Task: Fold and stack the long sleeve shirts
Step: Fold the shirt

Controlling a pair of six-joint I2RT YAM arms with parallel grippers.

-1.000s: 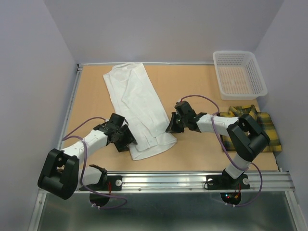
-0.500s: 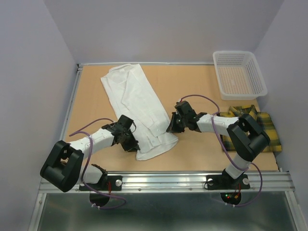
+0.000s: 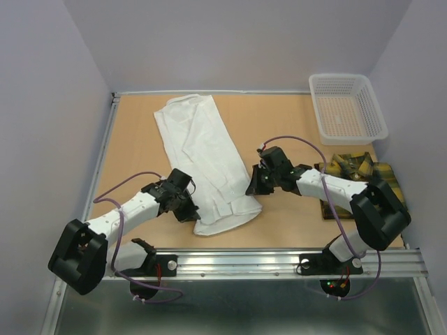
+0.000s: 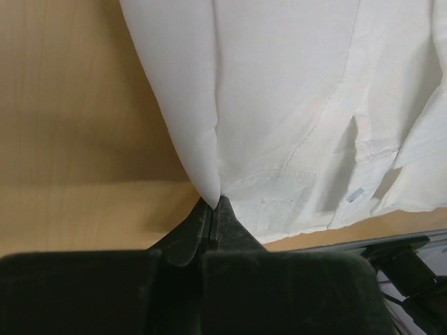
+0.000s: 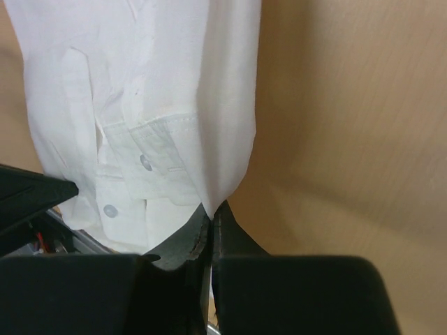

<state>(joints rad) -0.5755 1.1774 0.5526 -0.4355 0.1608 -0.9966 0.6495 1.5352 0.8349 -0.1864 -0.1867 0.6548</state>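
Left pincer (image 4: 211, 209) newly clamped, white shirt (image 3: 199, 150) pinched

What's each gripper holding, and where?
Both hold the white shirt: left gripper pinches one long edge at its near end, right gripper the opposite edge.

Closed the left end effector (image 3: 191, 209) from wide open onto the near left edge of the white shirt (image 3: 202, 150), after sliding in from just beside it. Dragged the shirt's near hem a little to the right, along with the right end effector (image 3: 253, 188) pinching its other edge. Swung the right arm (image 3: 335, 188) outward at the elbow, covering more of the plaid shirt (image 3: 353, 166).
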